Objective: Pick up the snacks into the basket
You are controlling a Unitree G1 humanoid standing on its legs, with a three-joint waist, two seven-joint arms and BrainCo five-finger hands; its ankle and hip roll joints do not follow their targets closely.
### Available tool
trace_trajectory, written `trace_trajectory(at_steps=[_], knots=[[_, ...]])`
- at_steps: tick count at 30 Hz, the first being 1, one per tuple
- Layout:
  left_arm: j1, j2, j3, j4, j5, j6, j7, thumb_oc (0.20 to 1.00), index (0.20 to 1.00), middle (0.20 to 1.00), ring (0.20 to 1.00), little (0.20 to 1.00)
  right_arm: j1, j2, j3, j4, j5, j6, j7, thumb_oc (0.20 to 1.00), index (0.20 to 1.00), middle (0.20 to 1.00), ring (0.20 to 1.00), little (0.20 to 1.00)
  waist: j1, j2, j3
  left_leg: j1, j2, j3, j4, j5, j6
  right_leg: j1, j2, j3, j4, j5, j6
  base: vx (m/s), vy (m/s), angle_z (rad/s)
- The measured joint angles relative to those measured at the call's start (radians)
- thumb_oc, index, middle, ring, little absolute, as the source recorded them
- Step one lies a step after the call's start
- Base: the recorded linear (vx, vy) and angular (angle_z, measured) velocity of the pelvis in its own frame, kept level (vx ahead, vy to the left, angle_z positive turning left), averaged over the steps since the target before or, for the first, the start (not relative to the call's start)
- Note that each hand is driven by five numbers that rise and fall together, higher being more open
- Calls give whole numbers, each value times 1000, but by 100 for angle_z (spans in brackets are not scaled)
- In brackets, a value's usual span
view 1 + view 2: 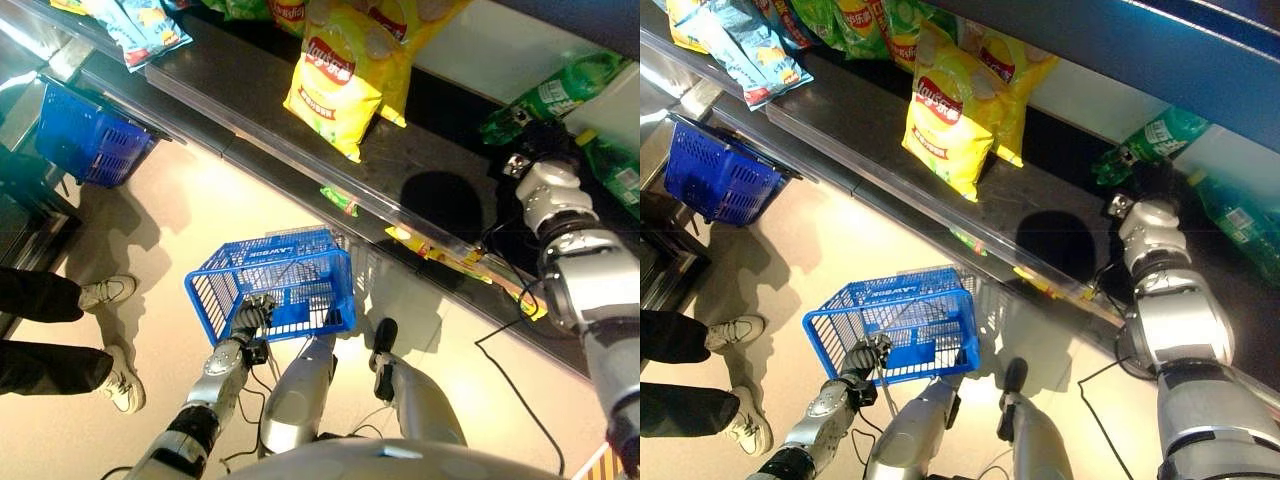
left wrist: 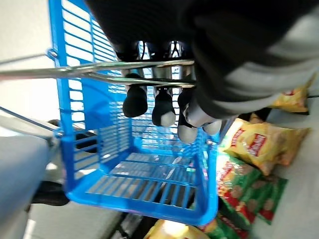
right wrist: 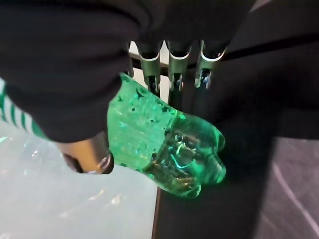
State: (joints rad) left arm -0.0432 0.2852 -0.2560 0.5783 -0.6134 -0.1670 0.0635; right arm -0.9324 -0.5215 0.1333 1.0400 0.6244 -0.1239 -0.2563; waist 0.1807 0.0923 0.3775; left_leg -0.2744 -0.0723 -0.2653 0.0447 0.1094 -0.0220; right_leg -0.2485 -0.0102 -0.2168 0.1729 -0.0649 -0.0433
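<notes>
blue wire-mesh basket (image 1: 285, 285) hangs low over the pale floor (image 1: 200, 215), its metal handle (image 2: 99, 71) hooked by the left hand (image 1: 252, 318), whose fingers (image 2: 134, 99) we see curled round the bars in the left wrist view. we count two blue baskets: the held one and a second basket (image 1: 85, 135) hung at the shelf's far left. on the dark shelf (image 1: 250, 95) we count two yellow chip bags (image 1: 335, 80) lying one over the other, with a blue-white bag (image 1: 145, 25) further left and green packs (image 1: 840, 20) behind it. two green bottles lie at the right end: one green bottle (image 1: 550, 95) is under the right hand (image 3: 75, 89), the other bottle (image 1: 615, 170) lies just beside it. right hand fingers (image 3: 174, 64) wrap the bottle's base, thumb on the opposite side. a person's shoes (image 1: 110, 340) stand on the floor at left.
</notes>
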Motion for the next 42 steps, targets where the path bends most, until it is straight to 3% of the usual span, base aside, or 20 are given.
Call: trace_trajectory(at_steps=[9, 11, 12, 16, 17, 19, 20, 22, 24, 27, 29, 30, 33, 35, 37, 38, 39, 40, 41, 42], knots=[[49, -49, 152, -186, -119, -2, 87, 200, 200, 200, 200, 200, 557, 133, -39, -648, -261, -20, -58, 200, 200, 200, 200, 200, -31, -6, 0, 54, -3, 47, 8, -13, 14, 28, -9, 37, 36, -13, 5, 42, 69, -11], [73, -50, 195, -244, -127, -19, 98, 200, 200, 200, 200, 200, 686, 124, -37, -743, -363, -24, -15, 200, 200, 200, 200, 200, -49, -23, -4, 75, -4, 70, 7, -20, 23, 41, -11, 58, 40, -16, 15, 50, 152, -35], [71, -48, 220, -285, -131, -21, 111, 200, 200, 200, 200, 200, 752, 125, -56, -793, -396, -21, -1, 200, 200, 200, 200, 200, -81, -45, -10, 81, -5, 90, 8, -26, 29, 40, -11, 78, 43, -19, 21, 4, 172, -32], [81, -41, 285, -317, -128, -33, 129, 200, 200, 200, 200, 200, 873, 120, -81, -898, -445, -27, 51, 200, 200, 200, 200, 200, -131, -96, -33, 101, -3, 157, -2, -32, 45, 30, -15, 133, 44, -7, 45, -28, 137, -57], [85, -39, 297, -322, -127, -37, 135, 200, 200, 200, 200, 200, 884, 121, -83, -900, -458, -27, 62, 200, 200, 200, 200, 200, -156, -110, -41, 110, -2, 184, -4, -34, 52, 21, -13, 155, 36, 6, 57, -135, 122, -80], [87, -38, 325, -333, -126, -48, 143, 200, 200, 200, 200, 200, 883, 117, -67, -903, -474, -29, 82, 200, 200, 200, 200, 200, -143, -124, -49, 109, 13, 238, -2, -41, 59, 11, -11, 180, 42, 16, 96, -196, 88, -87], [70, -35, 327, -339, -124, -44, 153, 200, 200, 200, 200, 200, 879, 113, -51, -900, -491, -28, 99, 200, 200, 200, 200, 200, -134, -119, -47, 106, 37, 271, 13, -43, 70, -8, -16, 161, 118, -6, 131, -161, 50, -57], [68, -37, 325, -349, -121, -39, 154, 200, 200, 200, 200, 200, 888, 110, -12, -904, -504, -31, 133, 200, 200, 200, 200, 200, -140, -110, -49, 108, 60, 265, 22, -46, 68, 26, -46, 151, 212, -53, 151, -116, -51, -29], [83, -40, 332, -377, -104, -32, 153, 200, 200, 200, 200, 200, 909, 110, 1, -915, -519, -31, 177, 200, 200, 200, 200, 200, -111, -112, -51, 109, 79, 275, 37, -47, 67, 92, -84, 178, 313, -96, 216, -108, -108, -16], [123, -37, 360, -435, -66, -35, 152, 200, 200, 200, 200, 200, 926, 113, 7, -956, -526, -31, 210, 200, 200, 200, 200, 200, -63, -128, -55, 104, 85, 278, 50, -37, 44, 266, -110, 226, 166, -117, 249, -182, -129, -16], [139, -36, 393, -464, -54, -37, 153, 200, 200, 200, 200, 200, 888, 103, 28, -963, -538, -32, 218, 200, 200, 200, 200, 200, -24, -131, -58, 104, 87, 283, 48, -16, 13, 325, -111, 234, 32, -157, 201, -296, -184, -24], [157, -33, 417, -482, -33, -47, 154, 200, 200, 200, 200, 200, 860, 99, 44, -964, -548, -42, 224, 200, 200, 200, 200, 200, -15, -135, -64, 95, 92, 288, 46, -1, -12, 346, -108, 229, -23, -186, 155, -284, -198, -15], [216, -55, 414, -535, -28, -58, 149, 200, 200, 200, 200, 200, 877, 82, 44, -965, -560, -54, 226, 200, 200, 200, 200, 200, -26, -83, -100, 69, 149, 236, 27, 39, -47, 319, -23, 234, -10, -180, 103, -231, -162, 15], [235, -54, 414, -547, -29, -58, 146, 200, 200, 200, 200, 200, 885, 69, 46, -966, -567, -54, 230, 200, 200, 200, 200, 200, -21, -77, -114, 67, 170, 235, 7, 52, -63, 290, 0, 238, 30, -192, 88, -100, -70, 0], [257, -49, 411, -551, -30, -56, 142, 200, 200, 200, 200, 200, 932, 64, 44, -969, -574, -56, 234, 200, 200, 200, 200, 200, -19, -83, -151, 49, 172, 201, -17, -41, -92, 232, 26, 237, 75, -192, 53, -437, -153, 7], [257, -50, 403, -559, -30, -56, 129, 200, 200, 200, 200, 200, 947, 49, 37, -979, -574, -64, 236, 200, 200, 200, 200, 200, -33, -66, -152, 42, 178, 187, -31, -17, -65, 225, 53, 228, 103, -181, 50, -541, -126, 58], [267, -55, 376, -571, -31, -54, 103, 200, 200, 200, 200, 200, 977, 18, 19, -1000, -577, -70, 236, 200, 200, 200, 200, 200, -67, -26, -153, 40, 186, 144, -61, 72, -59, 229, 82, 195, 103, -184, 12, -338, -43, 79], [281, -47, 356, -576, -37, -51, 81, 200, 200, 200, 200, 200, 980, 10, 18, -993, -577, -67, 233, 200, 200, 200, 200, 200, -86, -7, -157, 42, 197, 143, -82, 93, -72, 227, 76, 174, 109, -190, 6, -212, -27, 69], [282, -26, 330, -576, -37, -28, 40, 200, 200, 200, 200, 200, 984, 15, 17, -984, -578, -57, 227, 200, 200, 200, 200, 200, -87, -33, -148, 30, 171, 186, -28, -26, -83, 207, 30, 172, 127, -190, -1, -231, -26, 13], [282, -23, 322, -576, -37, -18, 26, 200, 200, 200, 200, 200, 990, 14, 18, -984, -578, -57, 231, 200, 200, 200, 200, 200, -84, -53, -142, 24, 139, 193, 35, -48, -62, 204, -2, 171, 130, -188, 4, -194, 1, -11]])
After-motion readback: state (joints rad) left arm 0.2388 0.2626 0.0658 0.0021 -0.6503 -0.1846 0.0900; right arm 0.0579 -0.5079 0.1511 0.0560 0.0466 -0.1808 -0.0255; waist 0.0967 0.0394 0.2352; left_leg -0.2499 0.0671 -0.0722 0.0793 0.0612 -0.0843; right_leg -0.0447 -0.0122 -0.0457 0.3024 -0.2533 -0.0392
